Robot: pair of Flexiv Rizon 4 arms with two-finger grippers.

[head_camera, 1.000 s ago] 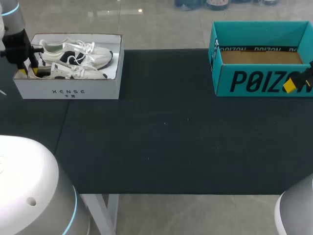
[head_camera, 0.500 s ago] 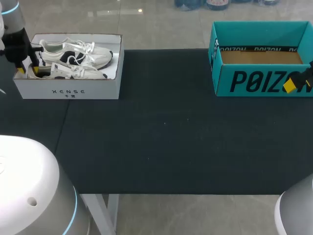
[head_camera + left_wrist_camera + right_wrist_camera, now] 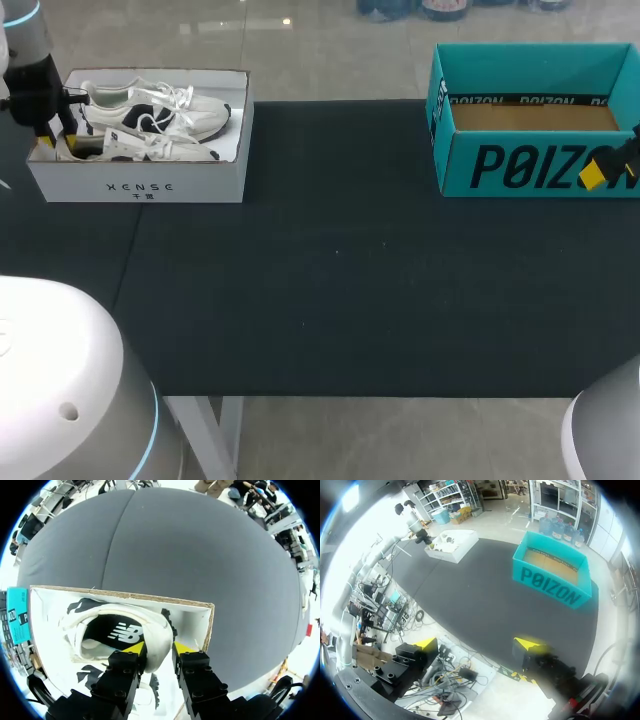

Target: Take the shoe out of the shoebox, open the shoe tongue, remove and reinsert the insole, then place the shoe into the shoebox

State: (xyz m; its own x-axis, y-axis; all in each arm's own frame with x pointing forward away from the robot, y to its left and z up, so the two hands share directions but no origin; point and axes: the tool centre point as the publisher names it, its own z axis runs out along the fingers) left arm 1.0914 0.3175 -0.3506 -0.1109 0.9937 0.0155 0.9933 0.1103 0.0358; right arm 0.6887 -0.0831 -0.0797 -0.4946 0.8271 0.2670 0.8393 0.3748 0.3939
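Two white sneakers with dark accents (image 3: 150,120) lie in the white shoebox (image 3: 140,185) at the table's far left. My left gripper (image 3: 55,140) is down in that box at its left end. In the left wrist view, the padded heel of one sneaker (image 3: 120,630) fills the gap of the left gripper (image 3: 159,647). One finger is inside the shoe's opening and the other behind the heel, so it is shut on the heel. My right gripper (image 3: 600,172) hangs open and empty at the right edge, in front of the teal shoebox (image 3: 540,165).
The teal box (image 3: 552,575) is open and shows only its brown cardboard floor. A wide stretch of dark table mat (image 3: 340,280) lies between the two boxes. The white box wall (image 3: 190,615) stands close behind the left gripper's outer finger.
My left gripper has shifted slightly upward at the shoe's heel, and its fingers have stayed shut on the heel. The shoes and the right arm have not moved.
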